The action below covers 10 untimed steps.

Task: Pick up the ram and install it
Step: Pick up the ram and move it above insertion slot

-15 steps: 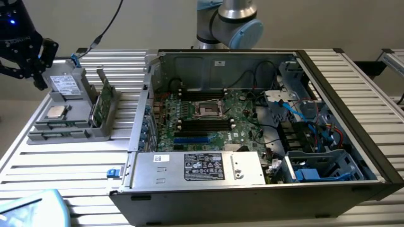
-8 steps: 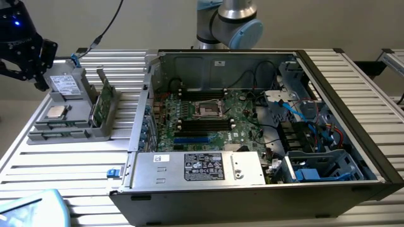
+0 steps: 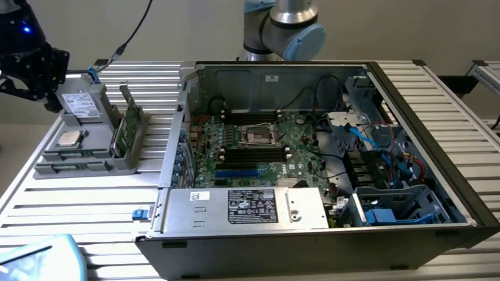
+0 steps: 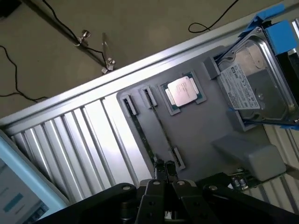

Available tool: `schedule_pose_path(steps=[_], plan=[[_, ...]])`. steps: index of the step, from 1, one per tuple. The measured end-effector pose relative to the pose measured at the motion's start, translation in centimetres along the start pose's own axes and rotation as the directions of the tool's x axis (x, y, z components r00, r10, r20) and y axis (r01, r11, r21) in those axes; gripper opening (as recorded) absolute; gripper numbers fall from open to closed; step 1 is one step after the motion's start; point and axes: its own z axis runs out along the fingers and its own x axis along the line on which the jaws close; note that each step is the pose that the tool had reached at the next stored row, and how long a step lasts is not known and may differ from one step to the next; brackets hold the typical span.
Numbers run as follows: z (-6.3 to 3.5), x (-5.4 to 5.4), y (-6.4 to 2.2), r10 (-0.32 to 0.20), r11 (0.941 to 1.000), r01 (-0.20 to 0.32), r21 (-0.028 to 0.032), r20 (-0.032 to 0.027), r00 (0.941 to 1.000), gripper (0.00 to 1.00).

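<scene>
Two thin dark-green ram sticks (image 4: 162, 127) stand edge-up in slots of the grey holder tray (image 4: 205, 126). In the exterior view the ram (image 3: 76, 156) lies at the tray's near end. My black gripper (image 3: 48, 102) hangs above the tray's near end at the exterior view's left, well clear of the sticks. From the wrist, the gripper (image 4: 164, 169) is shut with nothing between its fingers, and it looks down on the tray. The open computer case (image 3: 406, 82) with its motherboard (image 3: 262, 149) and black memory slots lies at the exterior view's right.
The tray also holds a silver CPU (image 4: 183, 91), a hard drive (image 4: 254, 86) in a blue frame and a taller green card (image 3: 129, 126). A power supply (image 3: 246, 208) and cables fill the case's near side. Loose cables lie on the floor beyond the ribbed table (image 4: 93, 140).
</scene>
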Motion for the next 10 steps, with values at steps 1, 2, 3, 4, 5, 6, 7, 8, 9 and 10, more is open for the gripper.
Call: schedule_pose_path(steps=[1, 2, 3, 4, 5, 6, 7, 8, 9, 10], plan=[[0.02, 0.0, 0.0, -0.019, 0.9998, 0.019, -0.0003, 0.0009, 0.9998, 0.11], [0.02, 0.0, 0.0, -0.037, 0.9993, 0.037, -0.0003, 0.0008, 0.9993, 0.11], [0.03, 0.01, 0.0, -0.056, 0.9984, 0.056, 0.0001, -0.0002, 0.9984, 0.11], [0.04, 0.01, -0.01, -0.073, 0.9974, 0.073, 0.0006, -0.0014, 0.9973, 0.11], [0.04, 0.01, 0.0, -0.091, 0.9958, 0.091, 0.0011, -0.0028, 0.9958, 0.11], [0.03, 0.02, 0.02, -0.108, 0.9941, 0.108, 0.0014, -0.0042, 0.9941, 0.11], [0.03, 0.02, 0.03, -0.126, 0.992, 0.126, 0.0019, -0.0055, 0.992, 0.11], [0.03, 0.02, 0.04, -0.144, 0.9896, 0.144, 0.0021, -0.007, 0.9895, 0.11], [0.03, 0.03, 0.05, -0.163, 0.9867, 0.163, 0.0025, -0.0083, 0.9866, 0.11], [0.04, 0.03, 0.06, -0.18, 0.9836, 0.181, 0.0029, -0.0096, 0.9835, 0.11]])
